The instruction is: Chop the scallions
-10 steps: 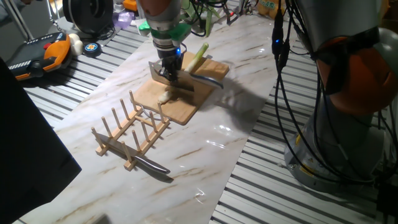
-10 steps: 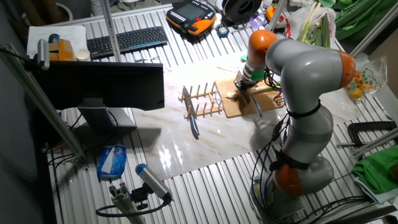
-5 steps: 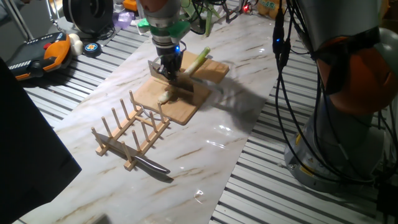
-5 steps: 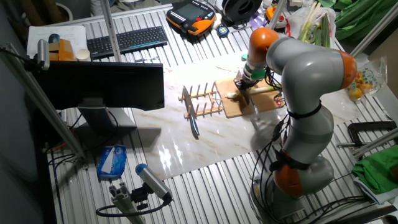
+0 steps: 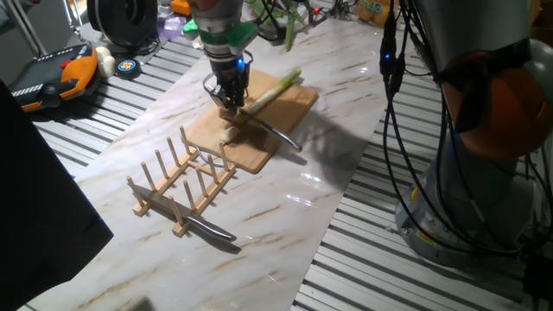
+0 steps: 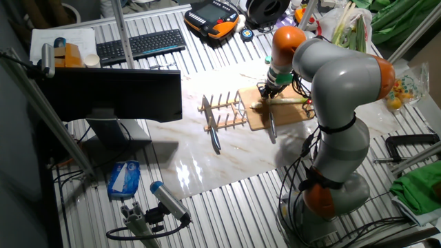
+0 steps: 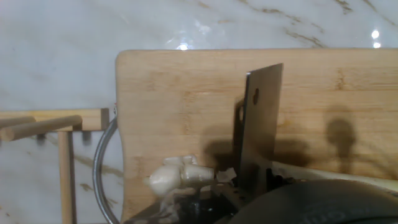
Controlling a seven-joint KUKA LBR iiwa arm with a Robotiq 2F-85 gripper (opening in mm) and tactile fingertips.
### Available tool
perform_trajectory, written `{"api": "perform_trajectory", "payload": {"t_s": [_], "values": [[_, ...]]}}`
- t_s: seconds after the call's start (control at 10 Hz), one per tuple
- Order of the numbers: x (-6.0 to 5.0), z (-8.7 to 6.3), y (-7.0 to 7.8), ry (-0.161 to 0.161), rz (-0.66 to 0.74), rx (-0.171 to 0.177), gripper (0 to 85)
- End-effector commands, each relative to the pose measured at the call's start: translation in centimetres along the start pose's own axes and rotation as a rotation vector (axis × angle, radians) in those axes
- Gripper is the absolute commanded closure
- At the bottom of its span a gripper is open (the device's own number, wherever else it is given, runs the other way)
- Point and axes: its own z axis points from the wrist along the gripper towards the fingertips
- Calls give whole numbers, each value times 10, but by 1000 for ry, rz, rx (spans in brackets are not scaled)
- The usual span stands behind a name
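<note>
A pale green and white scallion stalk (image 5: 273,88) (image 6: 287,100) lies across the far part of the wooden cutting board (image 5: 259,149) (image 6: 293,113) (image 7: 168,93). My gripper (image 5: 229,101) (image 6: 265,92) hangs over the stalk's white end, part open, with a knife between its fingers. The knife's handle (image 5: 281,136) (image 6: 271,128) (image 7: 258,124) slants out past the board's edge. A short white scallion piece (image 5: 227,134) (image 7: 177,175) rests on the board near the rack. In the hand view the blade stands just right of that piece, and the fingers show dark along the bottom edge.
A wooden dowel rack (image 5: 181,186) (image 6: 224,110) (image 7: 37,124) stands beside the board, with a second knife (image 5: 212,230) (image 6: 214,135) lying at its side away from the board. The robot's base (image 5: 484,130) rises to the right. Cables, a pendant (image 5: 60,76) and clutter line the table's back edge.
The gripper shifted slightly toward the back. The knife's handle swung toward the front. The stalk turned to lie flatter across the board.
</note>
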Motion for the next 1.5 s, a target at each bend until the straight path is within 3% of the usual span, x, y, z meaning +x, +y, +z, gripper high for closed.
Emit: {"api": "perform_trajectory", "payload": {"t_s": [0.0, 0.3, 0.6, 0.8, 0.9, 1.4], "values": [[0, 0, -1, -1, 0, 0, 507], [-3, -13, -8, 2, -4, 2, 503], [-4, -15, -7, -2, -3, 8, 507], [-4, -16, -7, -6, -1, 6, 807], [-3, -17, -7, -14, 5, 8, 843], [-4, -19, -7, -15, 29, -3, 843]]}}
